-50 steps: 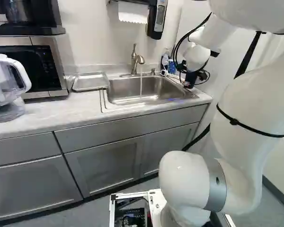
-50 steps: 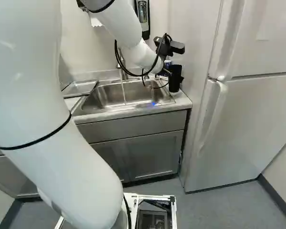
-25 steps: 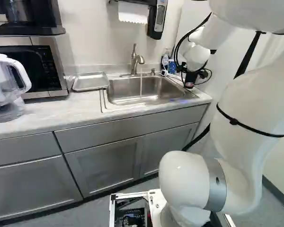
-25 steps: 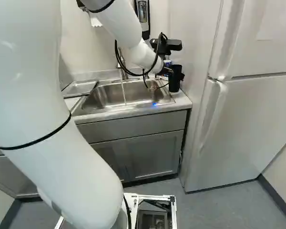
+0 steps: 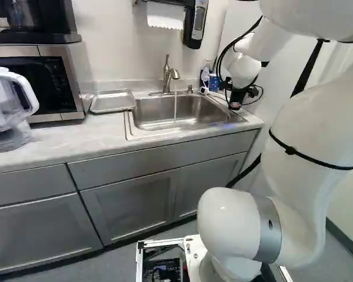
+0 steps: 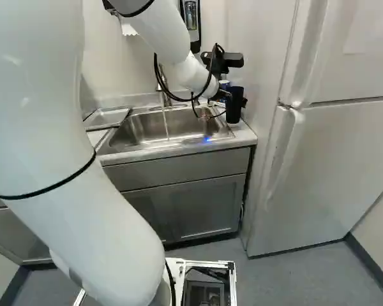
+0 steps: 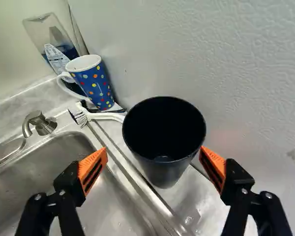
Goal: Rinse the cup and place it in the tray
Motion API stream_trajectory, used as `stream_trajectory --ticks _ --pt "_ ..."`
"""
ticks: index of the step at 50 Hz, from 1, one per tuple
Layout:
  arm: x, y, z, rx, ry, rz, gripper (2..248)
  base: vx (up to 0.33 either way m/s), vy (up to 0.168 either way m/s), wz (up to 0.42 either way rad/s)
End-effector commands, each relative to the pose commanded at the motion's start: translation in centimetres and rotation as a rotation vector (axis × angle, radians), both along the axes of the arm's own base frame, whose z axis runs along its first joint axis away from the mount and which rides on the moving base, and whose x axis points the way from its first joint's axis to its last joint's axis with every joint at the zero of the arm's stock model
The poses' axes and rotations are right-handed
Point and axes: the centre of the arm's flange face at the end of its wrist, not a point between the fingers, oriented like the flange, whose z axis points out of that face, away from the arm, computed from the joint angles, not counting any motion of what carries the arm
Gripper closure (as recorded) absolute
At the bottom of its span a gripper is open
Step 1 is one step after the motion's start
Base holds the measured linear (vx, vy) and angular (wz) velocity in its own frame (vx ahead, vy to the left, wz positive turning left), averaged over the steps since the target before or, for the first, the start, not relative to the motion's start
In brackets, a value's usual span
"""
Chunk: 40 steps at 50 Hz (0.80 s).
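Wrist view: hovering with gripper (image 6: 221, 95) spread wide, one orange pad to each side of black cup (image 7: 165, 171). Standing upright on countertop (image 7: 204, 206), between sink (image 7: 32, 184) and countertop's right edge, near polka-dot mug (image 7: 94, 86) and dish brush (image 7: 105, 116). Pouring from faucet (image 5: 166, 76) into sink!

Base views behind arm (image 5: 309, 132) share sink (image 5: 156, 111) ahead; wrist view near, downward.

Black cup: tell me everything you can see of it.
The black cup is plain, apparently plastic, with a round open mouth and a narrower base; no handle shows. It stands upright beside the sink basin, near the white brush. The open gripper straddles it; one orange pad is very close to its side, contact unclear.
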Motion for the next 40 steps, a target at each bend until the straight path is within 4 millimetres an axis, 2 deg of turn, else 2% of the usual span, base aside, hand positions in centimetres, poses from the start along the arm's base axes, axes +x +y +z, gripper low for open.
stream_trajectory --ticks 30,40 --pt "0.3 0.0 -0.4 0.002 0.007 0.001 3 0.0 0.0 0.0" --pt "0.5 -0.1 -1.2 0.007 0.022 0.001 3 0.0 0.0 0.0"
